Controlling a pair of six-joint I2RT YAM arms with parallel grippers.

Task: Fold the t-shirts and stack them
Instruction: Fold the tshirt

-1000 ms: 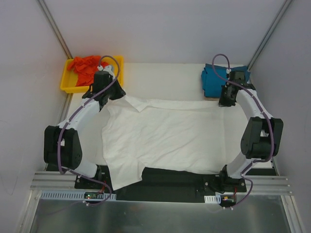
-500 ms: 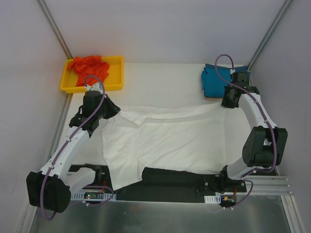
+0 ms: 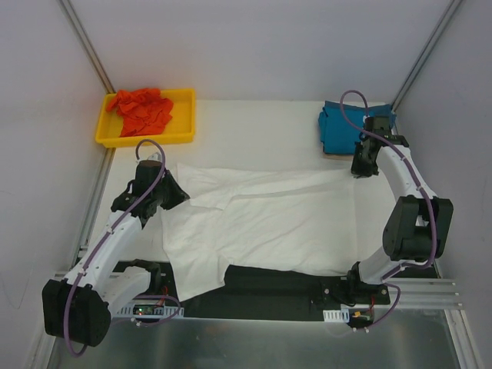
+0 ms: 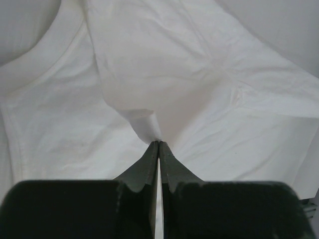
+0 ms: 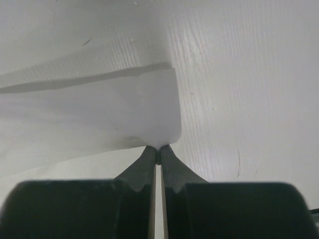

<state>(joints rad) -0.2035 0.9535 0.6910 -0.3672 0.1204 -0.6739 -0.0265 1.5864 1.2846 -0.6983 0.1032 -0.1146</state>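
Observation:
The white t-shirt (image 3: 269, 219) lies spread across the middle of the table, its near edge hanging over the front. My left gripper (image 3: 175, 194) is shut on a pinch of its left far edge (image 4: 147, 124). My right gripper (image 3: 361, 171) is shut on its right far corner (image 5: 154, 119), held just above the table. The teal-blue t-shirt (image 3: 338, 127) lies folded at the back right, close behind the right gripper. The orange-red t-shirt (image 3: 142, 108) lies crumpled in the yellow tray (image 3: 184, 134) at the back left.
White walls and two slanted metal rails enclose the table on the left and right. A black base plate (image 3: 269, 288) runs along the near edge between the arm bases.
Both grippers have pulled the shirt's far edge toward the near side. The left arm came down away from the tray, the right moved a little nearer; the far edge has folded over.

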